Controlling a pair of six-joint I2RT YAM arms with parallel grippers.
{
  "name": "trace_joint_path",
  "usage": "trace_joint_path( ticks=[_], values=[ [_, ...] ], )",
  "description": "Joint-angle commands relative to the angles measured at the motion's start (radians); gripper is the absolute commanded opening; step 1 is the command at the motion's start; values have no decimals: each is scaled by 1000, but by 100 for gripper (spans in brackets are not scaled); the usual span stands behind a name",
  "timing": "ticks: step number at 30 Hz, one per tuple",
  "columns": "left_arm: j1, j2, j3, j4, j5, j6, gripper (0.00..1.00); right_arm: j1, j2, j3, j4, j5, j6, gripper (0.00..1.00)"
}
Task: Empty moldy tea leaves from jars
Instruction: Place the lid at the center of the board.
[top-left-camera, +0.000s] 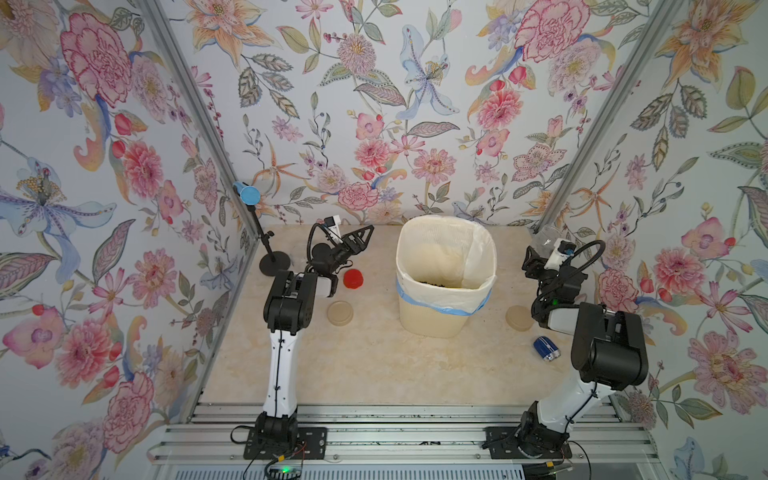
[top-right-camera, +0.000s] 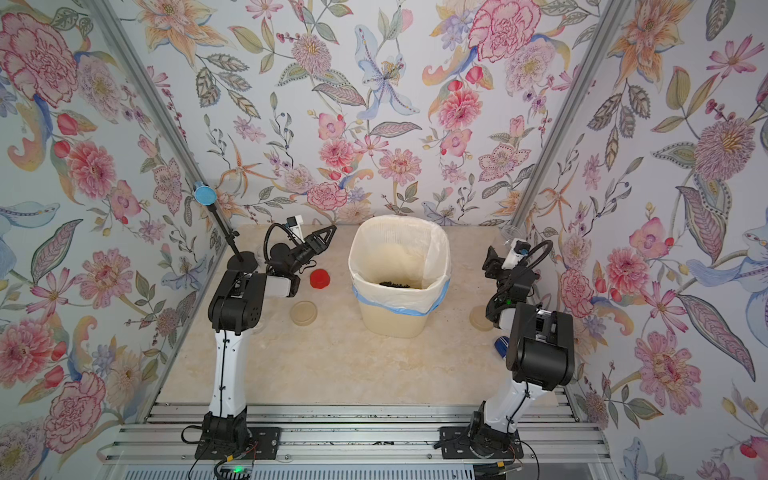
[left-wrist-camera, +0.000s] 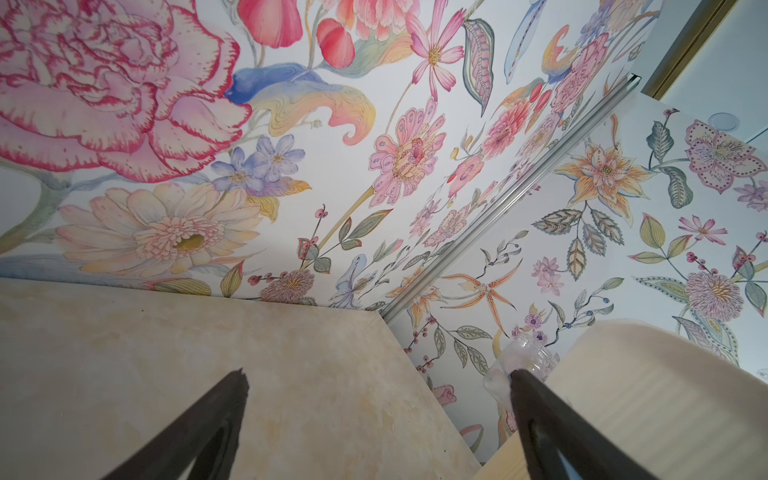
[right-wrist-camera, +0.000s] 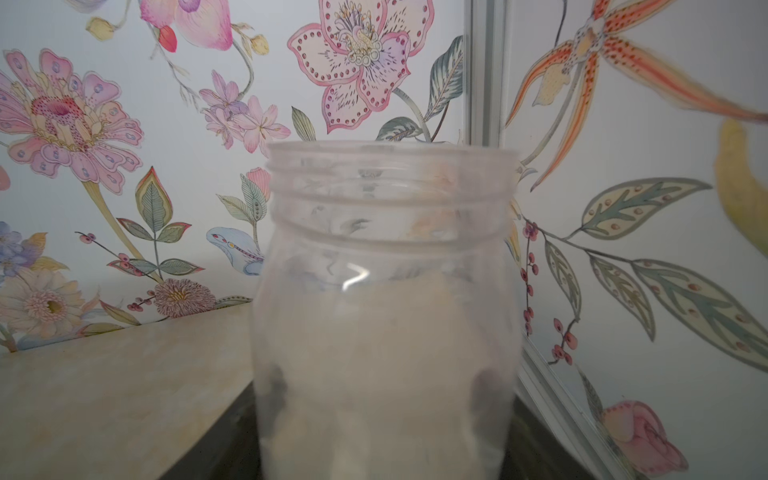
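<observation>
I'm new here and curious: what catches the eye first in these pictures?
Loud flowered wallpaper covers the walls. A cream bin stands mid-table at the back, with dark tea leaves at its bottom. The right gripper holds a clear jar at the far right, and a red cap lies left of the bin.

left end effector (top-left-camera: 362, 237) splayed, right (right-wrist-camera: 380, 390) clamped

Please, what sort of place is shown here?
Most likely a robot test booth dressed like a home: floral wallpaper between aluminium posts, a left arm and a right arm bolted to metal rails, and a tabletop with a lined bin.
</observation>
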Motion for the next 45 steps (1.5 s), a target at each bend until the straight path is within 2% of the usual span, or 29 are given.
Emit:
trace_joint_path(
  ticks=[1, 11, 21, 35, 42, 45],
  values=[
    [-5, 27, 33, 14, 15, 10, 100, 10, 86, 82, 58, 6, -9, 60],
    [-9, 48, 51, 26, 22, -8, 100, 51, 294, 257, -2, 53, -46, 60],
    [-8, 54, 52, 24, 27, -4, 100, 88, 373, 392, -59, 88, -90, 67],
    [-7, 59, 55, 24, 25, -5, 100, 79, 378, 404, -69, 32, -85, 71],
    [-8, 59, 58, 26, 28, -8, 100, 73, 375, 388, -49, 12, -73, 67],
    [-7, 43, 50, 18, 29, 5, 100, 69, 339, 334, -7, 1, -59, 66]
  ],
)
